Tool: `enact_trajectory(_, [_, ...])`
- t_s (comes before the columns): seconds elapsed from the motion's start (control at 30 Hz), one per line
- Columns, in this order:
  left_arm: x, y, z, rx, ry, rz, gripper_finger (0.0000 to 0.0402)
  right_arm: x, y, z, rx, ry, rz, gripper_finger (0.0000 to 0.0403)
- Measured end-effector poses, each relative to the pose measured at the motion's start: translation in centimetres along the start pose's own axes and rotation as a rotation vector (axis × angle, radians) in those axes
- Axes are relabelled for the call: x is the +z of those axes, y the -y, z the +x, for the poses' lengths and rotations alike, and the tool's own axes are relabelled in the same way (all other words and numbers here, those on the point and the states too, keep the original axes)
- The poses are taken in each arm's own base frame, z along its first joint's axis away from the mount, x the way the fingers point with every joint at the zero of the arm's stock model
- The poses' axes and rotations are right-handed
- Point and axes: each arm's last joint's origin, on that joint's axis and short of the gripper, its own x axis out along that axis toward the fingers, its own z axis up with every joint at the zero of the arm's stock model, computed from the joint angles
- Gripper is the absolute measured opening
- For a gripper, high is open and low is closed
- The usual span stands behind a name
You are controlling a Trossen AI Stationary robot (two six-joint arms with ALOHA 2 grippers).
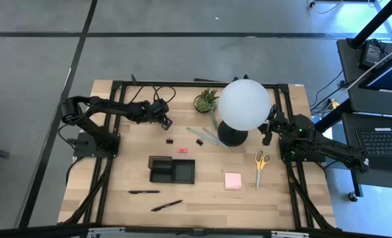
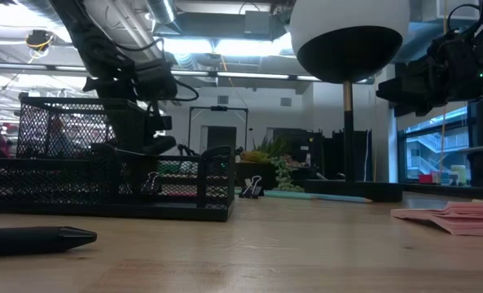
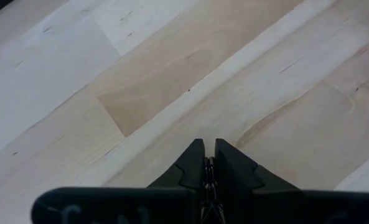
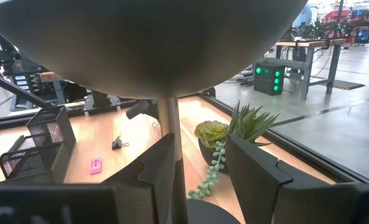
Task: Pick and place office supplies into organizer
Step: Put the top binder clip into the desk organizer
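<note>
The black mesh organizer (image 1: 161,173) stands in the middle of the table. Behind it lie a black binder clip (image 1: 170,141) and a pink eraser (image 1: 182,150). The pale-green pencils (image 1: 209,137) rest by the lamp base. The yellow-handled scissors (image 1: 261,164) and pink sticky pad (image 1: 233,180) lie to the right, and two black pens (image 1: 143,192) near the front edge. My left gripper (image 1: 166,123) hangs over bare wood just behind the clip, slanting down, its fingers (image 3: 190,163) shut but for a thin slit, with another black binder clip between its tips. My right gripper (image 4: 200,162) waits open and level beside the lamp.
A white globe lamp (image 1: 244,104) on a round black base (image 1: 232,137) stands at the back centre, close in front of my right gripper. A small potted plant (image 1: 206,100) is beside it. Bare wood lies left of the organizer and along the near edge.
</note>
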Motion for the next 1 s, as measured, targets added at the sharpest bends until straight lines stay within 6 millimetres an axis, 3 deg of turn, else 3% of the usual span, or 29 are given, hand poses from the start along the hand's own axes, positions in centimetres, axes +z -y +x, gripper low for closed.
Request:
enact_trajectory(0.2, [0.6, 0.0, -1.4, -0.038, 0.063, -0.001, 0.0022, 0.0, 0.0, 0.0, 0.000, 0.000, 0.000, 0.0145])
enact_trajectory(0.37, [1.3, 0.5, -4.2, -0.141, 0.158, 0.006, 0.0022, 0.0, 0.0, 0.0, 0.000, 0.000, 0.000, 0.0145])
enact_trajectory(0.67, [1.1, 2.2, -11.5, -0.569, 0.330, 0.108, 0.0022, 0.0, 0.0, 0.0, 0.000, 0.000, 0.000, 0.0145])
enact_trajectory(1.0, [-2.2, 6.2, -18.6, -1.029, 0.525, 0.393, 0.0022, 0.0, 0.0, 0.0, 0.000, 0.000, 0.001, 0.0145])
